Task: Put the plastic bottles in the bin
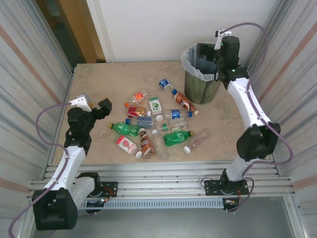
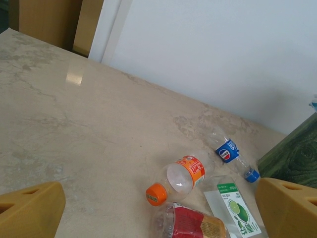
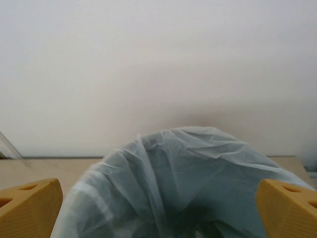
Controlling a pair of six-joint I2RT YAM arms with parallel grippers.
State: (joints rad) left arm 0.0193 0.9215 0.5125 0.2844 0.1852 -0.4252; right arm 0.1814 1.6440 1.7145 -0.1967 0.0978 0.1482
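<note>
**Item 1. Left gripper** [image 1: 94,105]. Sits at the left side of the table. Jaws spread wide with nothing between them, facing the scatter.

**Item 2. Plastic bottles** [image 1: 144,120]. A loose scatter lying flat on the middle of the beige stone-look table [image 1: 94,82]. Among them:
- red-labelled bottle [image 1: 127,145]
- green bottle [image 1: 126,129]
- orange-capped clear bottle [image 2: 178,178]
- brown bottle [image 1: 145,144]
- blue-labelled clear bottle [image 2: 230,153]
- second green bottle [image 1: 176,137]
- clear bottle [image 1: 197,141] at the right fringe

Handling, as judged: empty and very light, with thin, crushed walls that give under a pinch. The skins and labels look slick, so the rounder bottles are likely to roll or squirt free. The best hold is probably crosswise over the middle of the body, or at the neck under the cap, where the plastic is stiffest.

**Item 3. Bin** [image 1: 202,89]. Round and dark green, at the far right of the table, with a clear liner [image 3: 173,163] folded over its rim. A brown red-labelled bottle [image 1: 184,101] lies just beside its base.

**Item 4. Right gripper** [image 3: 158,210]. Above the bin's mouth, jaws spread wide, holding nothing.
</note>
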